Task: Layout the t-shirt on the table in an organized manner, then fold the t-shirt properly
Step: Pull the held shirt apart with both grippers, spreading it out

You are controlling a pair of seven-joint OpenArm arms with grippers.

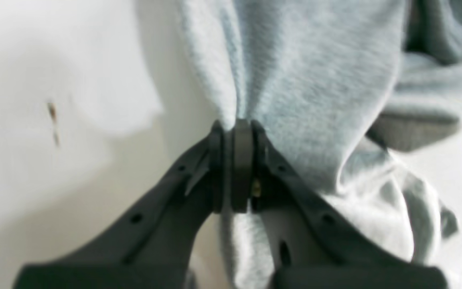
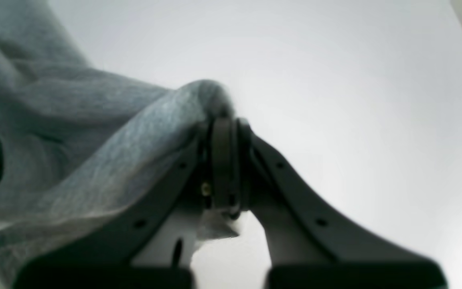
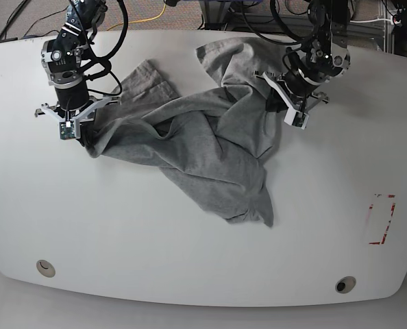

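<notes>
The t-shirt point(image 3: 196, 147) lies crumpled across the far half of the table point(image 3: 121, 233) (not flat yet). The left gripper point(image 1: 237, 124) and right gripper point(image 2: 225, 120) each pinch its cloth; spreading and folding remain.

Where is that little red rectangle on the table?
In the base view, the red tape rectangle sits near the table's right edge, apart from the t-shirt, above a round grommet hole.

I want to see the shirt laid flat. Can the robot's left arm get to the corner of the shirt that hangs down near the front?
Probably not right now. The left gripper, jaws shut, is busy pinching the t-shirt. Open table surrounds that corner, so nothing blocks the path.
</notes>
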